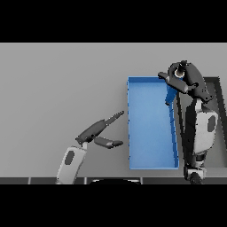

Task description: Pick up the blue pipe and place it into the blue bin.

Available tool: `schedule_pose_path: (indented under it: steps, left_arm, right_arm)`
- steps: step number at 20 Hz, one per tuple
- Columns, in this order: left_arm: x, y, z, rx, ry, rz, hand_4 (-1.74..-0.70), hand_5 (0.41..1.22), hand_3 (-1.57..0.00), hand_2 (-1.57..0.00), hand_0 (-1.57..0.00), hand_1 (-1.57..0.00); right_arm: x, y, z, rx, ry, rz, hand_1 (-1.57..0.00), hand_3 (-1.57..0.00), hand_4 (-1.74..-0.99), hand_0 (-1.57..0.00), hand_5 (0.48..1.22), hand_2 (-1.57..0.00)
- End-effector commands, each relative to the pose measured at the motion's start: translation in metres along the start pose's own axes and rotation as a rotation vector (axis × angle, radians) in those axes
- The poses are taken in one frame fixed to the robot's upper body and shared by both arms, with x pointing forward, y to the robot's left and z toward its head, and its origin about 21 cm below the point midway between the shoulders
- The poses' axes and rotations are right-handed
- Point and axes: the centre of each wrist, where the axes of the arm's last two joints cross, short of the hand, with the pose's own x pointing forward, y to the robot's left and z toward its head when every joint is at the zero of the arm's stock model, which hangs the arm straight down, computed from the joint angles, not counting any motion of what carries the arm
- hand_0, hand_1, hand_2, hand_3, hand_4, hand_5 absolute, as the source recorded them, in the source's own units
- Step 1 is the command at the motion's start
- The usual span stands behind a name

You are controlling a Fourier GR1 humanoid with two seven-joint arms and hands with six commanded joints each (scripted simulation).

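1. Blue bin (150,133): a shallow open tray that lay on the grey tabletop (62,80), right of centre, long axis running away from you.
2. Blue pipe (171,94): you held it at the bin's far right corner, a short blue length hanging below the hand across the right wall. Whether it touched that wall could not be told.
3. Right hand (179,79): your fingers were curled round the pipe's upper end, raised above the bin's corner.
4. Left hand (99,129): idle, left of the bin, fingers straight and thumb apart, clear of everything.
5. Dark tray (220,111): partly hidden behind your right arm, at the right edge.
6. Handling note, as a judgement: the pipe sat over the rim rather than the floor. You would have done well to carry it leftward over the bin's middle, lower it, then release.
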Motion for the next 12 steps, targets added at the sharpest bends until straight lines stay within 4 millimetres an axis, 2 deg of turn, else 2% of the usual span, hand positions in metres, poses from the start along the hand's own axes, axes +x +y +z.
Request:
schedule_pose_path:
  steps: [1,7,8,9,10,12]
  left_arm:
    - [-0.001,-0.002,0.001,-0.003,-0.002,0.006,-0.88,0.422,0.00,0.00,0.00,0.00]
    - [0.001,-0.005,0.003,0.004,0.003,0.013,-0.88,0.425,0.00,0.00,0.00,0.00]
    - [0.000,-0.005,0.002,0.002,0.006,0.010,-0.89,0.423,0.00,0.00,0.00,0.00]
    - [0.001,-0.004,0.002,-0.002,0.004,0.008,-0.89,0.422,0.00,0.00,0.00,0.00]
    - [0.001,-0.003,0.004,-0.005,-0.009,0.006,-0.89,0.420,0.00,0.00,0.00,0.00]
    - [0.002,-0.006,0.003,-0.006,-0.005,0.001,-0.88,0.420,0.00,0.00,0.00,0.00]
  right_arm:
    - [-0.012,0.000,0.005,-0.020,0.036,-0.014,-1.57,-1.57,-1.741,-1.57,1.221,-1.57]
    - [-0.068,0.009,0.035,-0.160,0.275,-0.019,-1.57,-1.57,-1.741,-1.57,1.221,-1.57]
    - [-0.070,0.005,0.037,-0.197,0.300,-0.012,-1.57,-1.51,-1.741,-1.57,1.221,-1.57]
    - [-0.071,0.013,0.043,-0.203,0.285,-0.022,-1.57,-1.52,-1.741,-1.57,1.221,-1.57]
    - [-0.077,0.016,0.044,-0.211,0.330,-0.015,-1.57,-1.26,-1.741,-1.57,1.221,-1.57]
    - [-0.090,0.021,0.047,-0.250,0.404,-0.002,-1.57,-1.02,-1.741,-1.57,1.221,-1.57]
